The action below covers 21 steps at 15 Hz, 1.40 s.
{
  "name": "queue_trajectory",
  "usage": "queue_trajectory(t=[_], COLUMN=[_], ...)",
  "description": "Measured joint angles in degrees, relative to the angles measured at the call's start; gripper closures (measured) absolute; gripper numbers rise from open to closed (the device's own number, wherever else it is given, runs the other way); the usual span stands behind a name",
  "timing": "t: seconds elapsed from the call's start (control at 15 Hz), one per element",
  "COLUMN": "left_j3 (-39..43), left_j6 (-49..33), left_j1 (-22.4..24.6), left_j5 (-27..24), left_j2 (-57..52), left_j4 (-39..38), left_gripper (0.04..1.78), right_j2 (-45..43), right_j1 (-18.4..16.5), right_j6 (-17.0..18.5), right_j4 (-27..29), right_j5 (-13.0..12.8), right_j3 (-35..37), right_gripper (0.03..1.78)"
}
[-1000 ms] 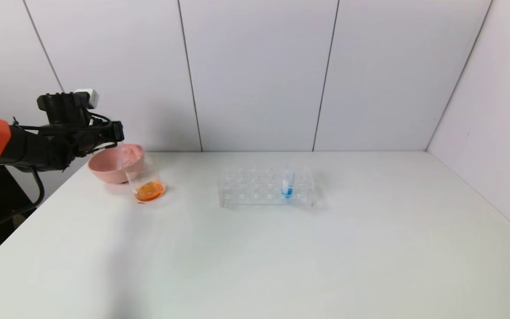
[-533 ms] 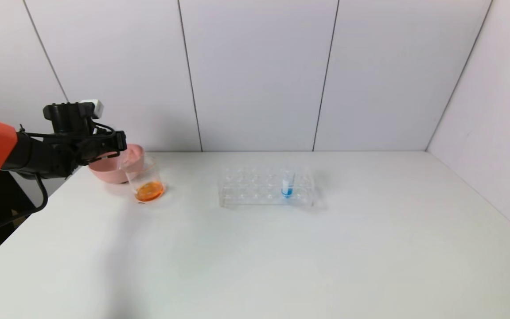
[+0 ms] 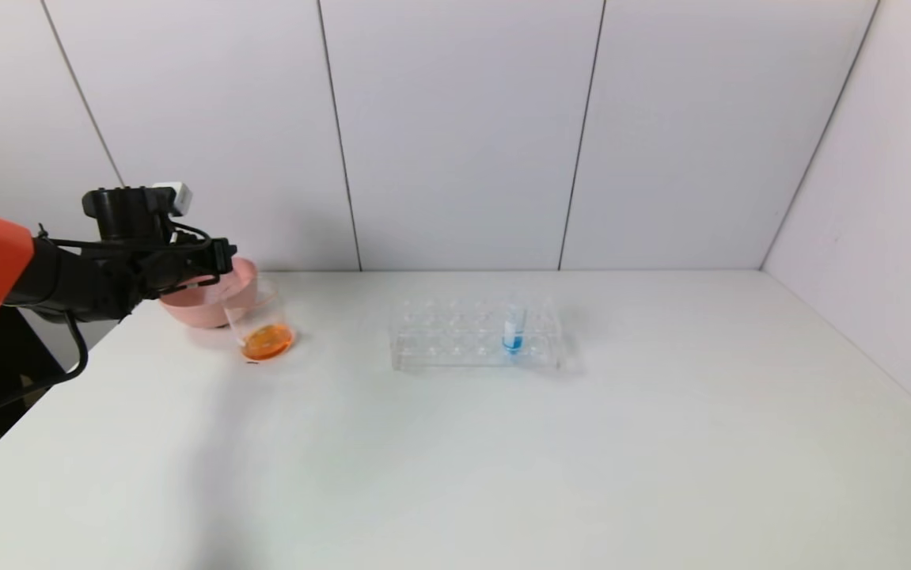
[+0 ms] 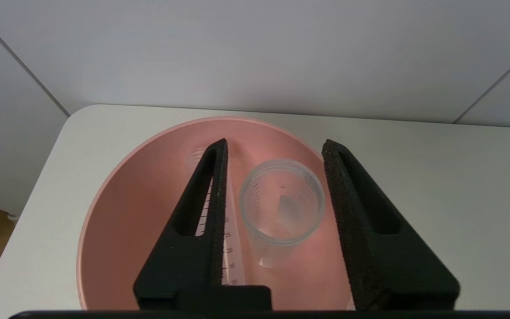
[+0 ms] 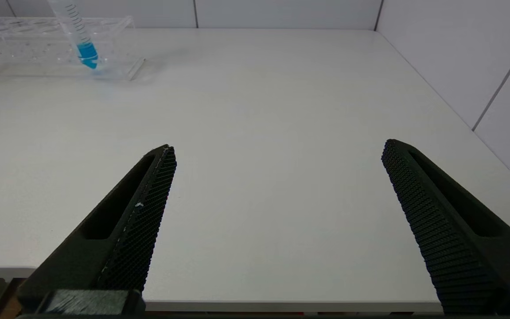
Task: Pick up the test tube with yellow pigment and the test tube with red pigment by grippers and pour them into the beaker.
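The beaker (image 3: 263, 323) stands on the table at the far left with orange liquid in its bottom. My left gripper (image 3: 220, 257) hovers just behind it, over the pink bowl (image 3: 186, 310). In the left wrist view this gripper (image 4: 274, 146) is open. An empty clear tube (image 4: 281, 204) lies loose in the bowl (image 4: 117, 212) below the gap, mouth towards the camera. A second empty graduated tube (image 4: 232, 248) lies beside it. No tube with yellow or red pigment shows. My right gripper (image 5: 277, 148) is open over the table's near edge, holding nothing.
A clear tube rack (image 3: 475, 334) sits mid-table with one blue-liquid tube (image 3: 513, 329) upright in it. The rack (image 5: 24, 44) and the blue tube (image 5: 84, 44) also show in the right wrist view. White wall panels close the back and right.
My left gripper sank lower and edged right over the pink bowl. Its jaws went from shut to open, letting the empty tube go into the bowl.
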Motion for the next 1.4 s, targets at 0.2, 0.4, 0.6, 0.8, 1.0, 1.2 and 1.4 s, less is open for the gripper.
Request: queue_trajectory(t=[0.2,0.4,0.6,0.8,1.0,1.2,1.4], left_j3=[0.0,-0.2,-0.4,-0.5,-0.1,1.1,3.2], left_j6=[0.0,0.0,0.0,0.3,0.5,0.7,1.5], left_j1=[0.0,0.0,0.0,0.0,0.0,-0.4,-1.8], left_j5=[0.0,0.0,0.1,0.2,0.5,0.7,0.8], left_j2=[0.0,-0.1,-0.1,-0.1,-0.9,-3.8,-9.1], left_j4=[0.0,0.0,-0.1,-0.3,-0.5,-0.3,-0.2], left_gripper=[0.54,0.18,0.04,0.04,0.04,0.04,0.04], right_j2=[0.0,0.0,0.0,0.0,0.0,0.0,0.0], right_j1=[0.0,0.0,0.0,0.0,0.0,0.0,0.0], right_j6=[0.0,0.0,0.0,0.0,0.0,0.0,0.0], right_j4=[0.0,0.0,0.0,0.0,0.0,0.0,0.0], right_j5=[0.0,0.0,0.0,0.0,0.0,0.0,0.0], right_j3=[0.0,0.0,0.0,0.0,0.0,0.0,0.0], right_gripper=[0.11,0.11,0.11,0.11,0.11,0.11,0.11])
